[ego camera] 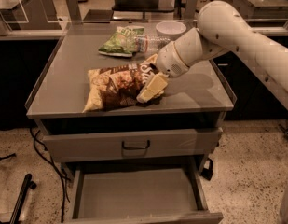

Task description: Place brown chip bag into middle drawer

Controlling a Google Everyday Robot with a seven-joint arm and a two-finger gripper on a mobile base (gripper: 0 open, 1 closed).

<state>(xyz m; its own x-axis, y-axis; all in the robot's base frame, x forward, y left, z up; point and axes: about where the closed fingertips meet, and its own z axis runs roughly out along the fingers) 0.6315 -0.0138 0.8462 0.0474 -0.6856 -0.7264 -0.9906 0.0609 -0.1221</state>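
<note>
The brown bag (116, 85) lies flat on the grey bench (64, 78), near its front edge and a little left of centre, its long side running left to right. It is crinkled and puffy, dark brown through the middle with a pale yellow end at the left, white lettering along its upper edge and pictures of chips on its face. The tool (151, 89) has its pale tip resting on the bag's right end, coming down at a slant from the white arm (227, 31) that reaches in from the right. The tool is about half open; whether it is gripping the bag, I cannot tell. Behind the bag, toward the back of the bench, sit a green bag (119, 41), a clear bottle (150, 43) and a white bowl (170, 29). Below the bench top, a closed drawer front (87, 146) carries a dark handle, and under it the middle drawer (134, 192) stands pulled out, its flat grey floor bare.
</note>
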